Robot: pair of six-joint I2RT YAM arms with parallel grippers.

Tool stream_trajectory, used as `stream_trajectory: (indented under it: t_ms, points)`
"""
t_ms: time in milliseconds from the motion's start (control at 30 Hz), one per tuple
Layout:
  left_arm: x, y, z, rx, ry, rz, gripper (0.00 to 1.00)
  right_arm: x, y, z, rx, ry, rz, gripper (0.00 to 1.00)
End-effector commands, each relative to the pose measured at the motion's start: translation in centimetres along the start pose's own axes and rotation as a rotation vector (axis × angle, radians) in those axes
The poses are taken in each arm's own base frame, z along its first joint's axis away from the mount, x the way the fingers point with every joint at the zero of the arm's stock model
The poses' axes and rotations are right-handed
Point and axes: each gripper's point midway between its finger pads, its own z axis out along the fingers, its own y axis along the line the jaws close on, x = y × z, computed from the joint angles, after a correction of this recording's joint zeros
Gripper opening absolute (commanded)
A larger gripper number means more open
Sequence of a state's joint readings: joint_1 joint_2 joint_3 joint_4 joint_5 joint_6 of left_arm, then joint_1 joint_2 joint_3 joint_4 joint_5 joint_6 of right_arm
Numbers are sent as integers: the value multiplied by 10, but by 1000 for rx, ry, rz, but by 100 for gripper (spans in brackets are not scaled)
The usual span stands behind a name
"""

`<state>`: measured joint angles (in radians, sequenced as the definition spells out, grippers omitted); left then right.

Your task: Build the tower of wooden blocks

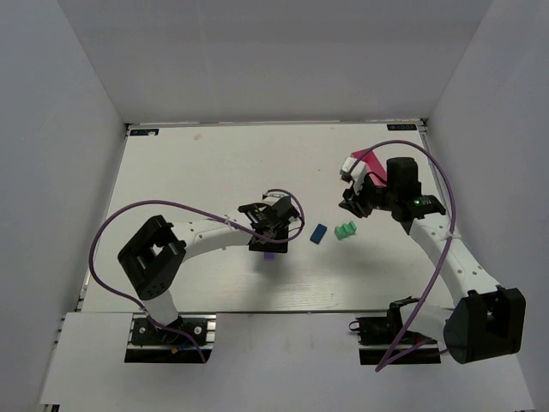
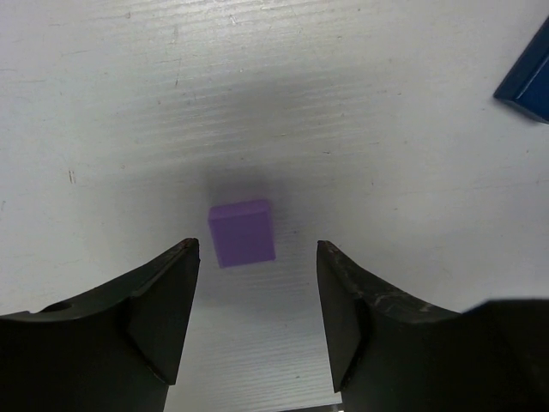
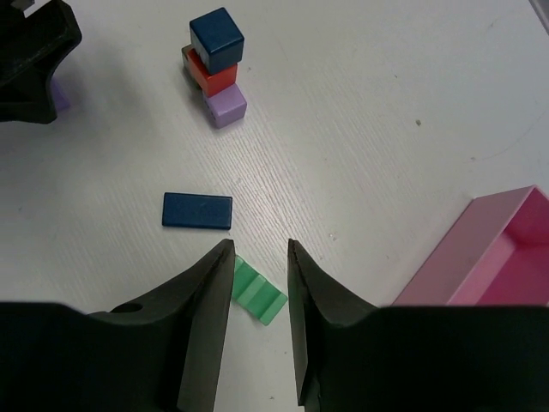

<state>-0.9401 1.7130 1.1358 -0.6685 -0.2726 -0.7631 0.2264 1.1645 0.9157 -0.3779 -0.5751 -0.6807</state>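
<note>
Top external, from the left: left end effector (image 1: pixel 268 243) low over the desk (image 1: pixel 189 172), lilac block (image 1: pixel 269 255) just near of it. Left wrist, closer: that block flat on the desk, centred in the gap and slightly ahead of the fingertips (image 2: pixel 176 283), clear of both. Released, jaws standing off each side, holding nothing. Long axis of the block pointing away from the wrist, in line with the fingers, narrow width across the gap.

Next right: tower (image 3: pixel 214 64), plain only in the right wrist view. Blue cube on top, red and a dark piece under it, lilac at the foot. Just beside the left end effector, well apart from the right one; not made out in the top external view.

Right again: flat blue block (image 1: pixel 318 233) and green block (image 1: pixel 345 230), loose on the desk, near each other, between the arms. Right end effector (image 1: pixel 350 206) aimed at the green block, seen through the narrow gap between its fingers. Apparently released, nothing lifted. Tray (image 1: pixel 371 159) far right, behind it.

Likely next: straight down and squeeze on the lilac block, then a short carry to the tower. Left arm far the nearer for that.
</note>
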Motion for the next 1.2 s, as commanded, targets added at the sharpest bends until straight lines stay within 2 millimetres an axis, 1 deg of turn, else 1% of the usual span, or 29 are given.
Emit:
stream_trajectory:
  t_ms: [0,67,133,267,300,467,567,600,700,733,1167]
  points:
    - [-10,-11,-4,17,-29,-79,67,-22,-4,-8,28,-80,-20,37]
    - [-11,-11,-4,11,-36,-104,67,-22,-2,-9,25,-85,-20,37]
    - [-6,-5,0,-15,-24,-105,67,-25,-1,-12,32,-97,-30,37]
    - [-9,-5,1,-27,-38,-147,64,-24,1,-11,30,-101,-34,37]
    - [-4,-5,1,-29,-32,-136,63,-21,1,-12,31,-97,-29,38]
    - [-4,-2,5,-50,-40,-143,61,-21,3,-12,27,-101,-31,38]
    - [-4,-2,5,-50,-40,-143,61,-22,3,-14,28,-108,-38,38]
    - [1,1,9,-63,-29,-138,61,-20,4,-13,26,-104,-34,38]
    - [1,1,9,-63,-28,-138,61,-20,4,-14,27,-103,-33,40]
    - [4,4,10,-70,-23,-135,61,-19,4,-13,24,-104,-34,40]
    - [4,6,12,-77,-31,-135,59,-19,3,-16,28,-108,-26,40]
